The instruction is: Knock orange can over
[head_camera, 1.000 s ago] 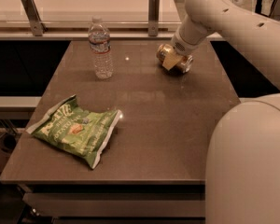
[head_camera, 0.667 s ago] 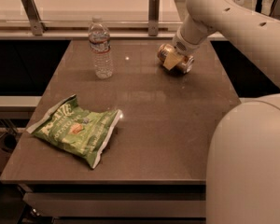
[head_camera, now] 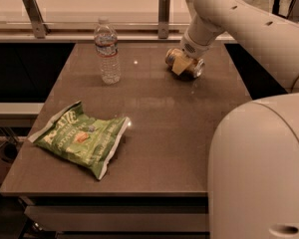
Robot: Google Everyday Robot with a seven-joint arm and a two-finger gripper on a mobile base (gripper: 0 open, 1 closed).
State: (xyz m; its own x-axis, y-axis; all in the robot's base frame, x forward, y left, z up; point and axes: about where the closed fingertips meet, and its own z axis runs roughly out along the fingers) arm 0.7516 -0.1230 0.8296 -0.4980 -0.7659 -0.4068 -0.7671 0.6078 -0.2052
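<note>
The orange can (head_camera: 175, 59) lies on its side on the brown table (head_camera: 159, 113), at the far right, with its silver end toward the right. My gripper (head_camera: 185, 63) is right at the can, reaching down from my white arm (head_camera: 239, 19); a tan finger (head_camera: 180, 66) rests against the can's front. The can is partly hidden behind the finger and wrist.
A clear plastic water bottle (head_camera: 107, 51) stands upright at the far left-centre of the table. A green chip bag (head_camera: 82, 136) lies flat near the front left. My white base (head_camera: 259, 168) fills the lower right. A railing with metal posts (head_camera: 164, 8) runs behind the table.
</note>
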